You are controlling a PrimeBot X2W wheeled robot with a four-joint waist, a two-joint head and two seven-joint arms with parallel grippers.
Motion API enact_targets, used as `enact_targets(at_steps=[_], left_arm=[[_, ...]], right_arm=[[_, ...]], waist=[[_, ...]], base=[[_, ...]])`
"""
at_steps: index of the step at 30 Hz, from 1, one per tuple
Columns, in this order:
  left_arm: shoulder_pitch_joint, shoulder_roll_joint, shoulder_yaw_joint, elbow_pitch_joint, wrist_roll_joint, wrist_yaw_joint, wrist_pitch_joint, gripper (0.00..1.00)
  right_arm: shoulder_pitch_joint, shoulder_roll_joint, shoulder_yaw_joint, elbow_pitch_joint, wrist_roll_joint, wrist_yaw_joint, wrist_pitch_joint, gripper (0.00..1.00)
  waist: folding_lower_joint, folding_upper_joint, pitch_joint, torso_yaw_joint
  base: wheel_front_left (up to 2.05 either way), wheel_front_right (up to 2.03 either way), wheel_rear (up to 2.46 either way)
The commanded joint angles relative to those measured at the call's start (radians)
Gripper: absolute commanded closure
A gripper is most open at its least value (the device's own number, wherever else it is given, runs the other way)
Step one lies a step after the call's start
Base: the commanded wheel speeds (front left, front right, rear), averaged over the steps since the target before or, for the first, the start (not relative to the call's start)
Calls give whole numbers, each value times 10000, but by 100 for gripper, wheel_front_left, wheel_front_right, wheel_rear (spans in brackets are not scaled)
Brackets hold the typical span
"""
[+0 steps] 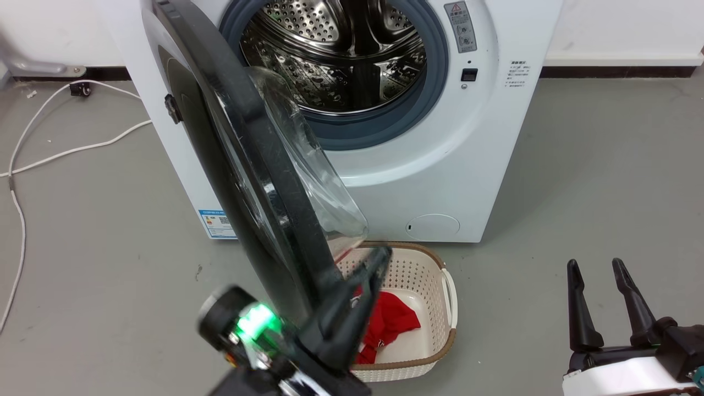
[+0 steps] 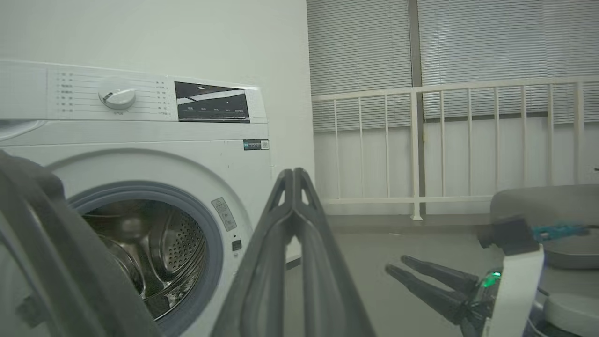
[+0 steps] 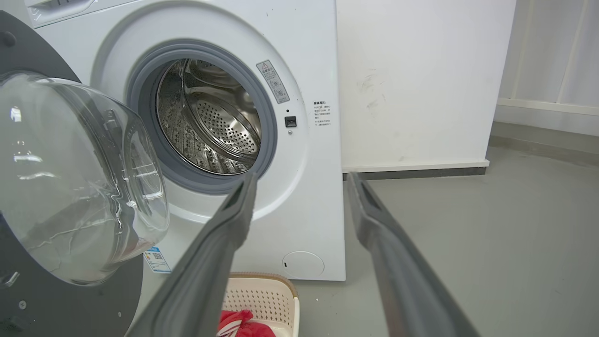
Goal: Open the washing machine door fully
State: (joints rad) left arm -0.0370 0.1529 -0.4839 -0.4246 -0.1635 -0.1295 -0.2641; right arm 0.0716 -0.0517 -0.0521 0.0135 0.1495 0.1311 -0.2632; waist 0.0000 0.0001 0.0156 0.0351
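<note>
Got the washing machine door [image 1: 264, 165] standing roughly square to the machine [image 1: 467, 154], hinged at head-view left, laundry basket [image 1: 448, 286] just beside its lower edge. Expect a rigid, heavyish hinged disc, slick gloss, breakable glass bowl [image 1: 308, 159], so push on the black rim [image 1: 308, 236] near the free edge, never the glass. Reading left pincer [image 1: 379, 258] as pinched together, empty, at that lower rim, contact unclear; right pincer [image 1: 595, 265] spread wide, empty, well apart, over smooth grey floor [image 1: 577, 181] with loose cable [image 1: 82, 148] at left.
</note>
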Motion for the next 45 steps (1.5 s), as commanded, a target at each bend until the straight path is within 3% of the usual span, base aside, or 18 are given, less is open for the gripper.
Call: enact_targets(at_steps=[1, 9, 24, 37, 45], left_arm=[[238, 102, -126, 270, -63, -9, -6, 100], [880, 495, -910, 2810, -323, 5, -13, 100], [-684, -410, -278, 5129, -317, 239, -11, 100], [-250, -184, 557, 4900, -67, 500, -5, 100], [798, 103, 903, 4043, 126, 816, 18, 100]], right_arm=[[92, 28, 8, 24, 25, -7, -19, 0], [112, 28, 76, 129, 98, -7, -19, 0], [-143, 28, 201, 301, 282, -7, -19, 0], [-19, 26, 177, 333, 412, -7, -19, 0], [121, 26, 69, 302, 356, -5, -19, 0]], waist=[[0, -1, -19, 14], [0, -1, -73, 88], [0, -1, 137, 1], [0, -1, 138, 91], [0, -1, 144, 1053]], base=[[0, 0, 0], [0, 0, 0], [0, 0, 0], [0, 0, 0], [0, 0, 0]])
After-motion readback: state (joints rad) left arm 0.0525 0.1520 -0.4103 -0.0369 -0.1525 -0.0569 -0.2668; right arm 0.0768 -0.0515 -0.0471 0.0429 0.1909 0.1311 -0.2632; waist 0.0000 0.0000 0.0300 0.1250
